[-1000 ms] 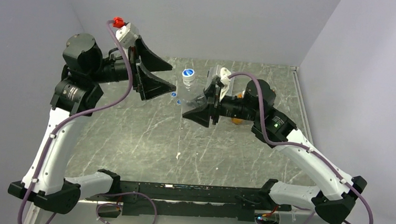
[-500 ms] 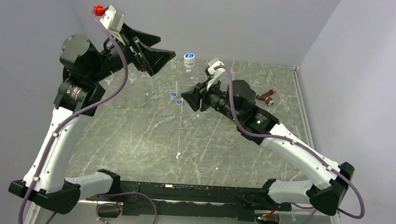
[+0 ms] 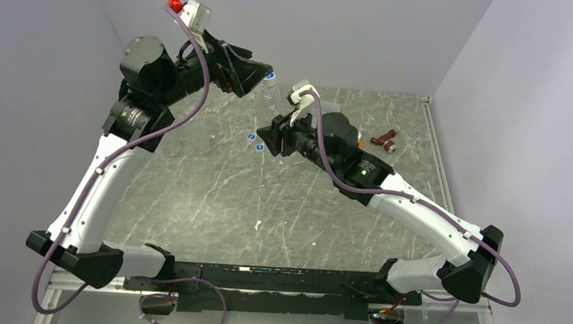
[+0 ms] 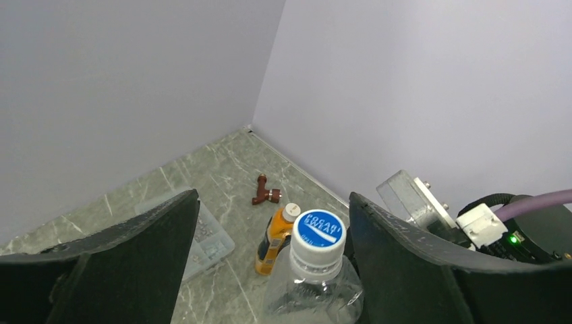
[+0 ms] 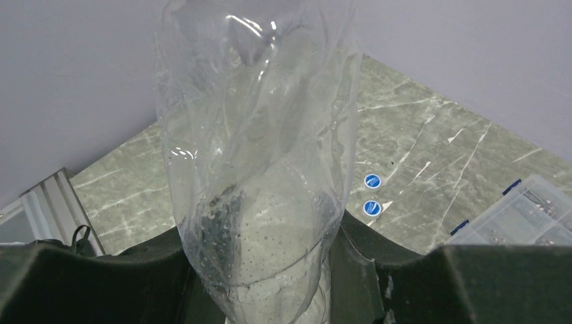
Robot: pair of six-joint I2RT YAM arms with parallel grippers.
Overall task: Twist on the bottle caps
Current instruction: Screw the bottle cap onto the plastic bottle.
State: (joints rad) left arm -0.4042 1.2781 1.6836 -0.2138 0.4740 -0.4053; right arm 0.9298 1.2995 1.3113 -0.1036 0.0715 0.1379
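Observation:
A clear bottle (image 4: pixel 317 283) stands upright with a blue cap (image 4: pixel 320 229) on its neck. My left gripper (image 4: pixel 272 198) hangs open above it, one black finger on each side of the cap and neither touching it. From above, this gripper (image 3: pixel 259 75) sits right at the cap (image 3: pixel 271 75). My right gripper (image 5: pixel 270 270) is shut on the clear bottle (image 5: pixel 256 169) low on its body, and shows in the top view (image 3: pixel 273 140) under the bottle (image 3: pixel 270 94). Two loose blue caps (image 5: pixel 372 181) (image 5: pixel 370 208) lie flat on the table beside it. An orange bottle (image 4: pixel 273 236) with a white cap lies farther back.
A flat clear plastic box (image 4: pixel 202 236) rests on the marble table (image 3: pixel 189 201) at the back. A small brown fitting (image 3: pixel 384 141) lies to the right. Grey walls close in the back and both sides. The two loose caps (image 3: pixel 251 137) lie just left of my right gripper.
My left gripper has swung back, from beside the bottle to over its cap, and its jaws have narrowed a little. The right arm shifted slightly left, still holding the bottle.

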